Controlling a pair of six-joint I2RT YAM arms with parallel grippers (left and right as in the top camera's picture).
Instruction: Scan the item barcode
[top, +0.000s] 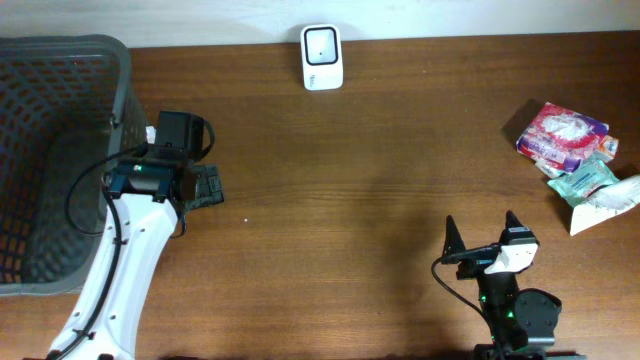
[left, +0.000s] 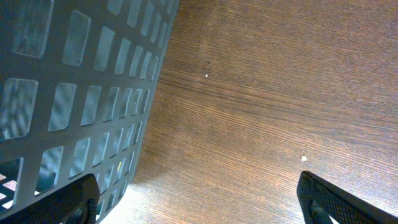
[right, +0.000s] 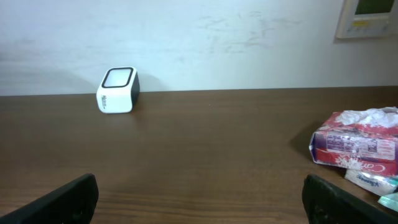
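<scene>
Over on the right side of the desk (top: 350, 200) is the little pile waiting to be scanned: a pink pack (top: 562, 135), a teal packet (top: 583, 181) and a white pouch (top: 612, 196), all bunched together and lying flat. Progress-wise I'd call it basically zero. Nothing's picked up and nothing's been shown to the scanner (top: 322, 57), which stands at the far edge around the middle.

Right gripper (top: 482, 235) is down at the near edge, jaws spread wide and empty, facing across the desk with the pile off to its right. Left gripper (top: 203, 186) is spread wide too, holding nothing, parked just beside the grey basket (top: 122, 90) on the left.

Room looks generous, with a big bare stretch of wood between pile and scanner. Tight spots, I reckon: the pile sits close to the right edge, and the basket wall crowds the left arm.
</scene>
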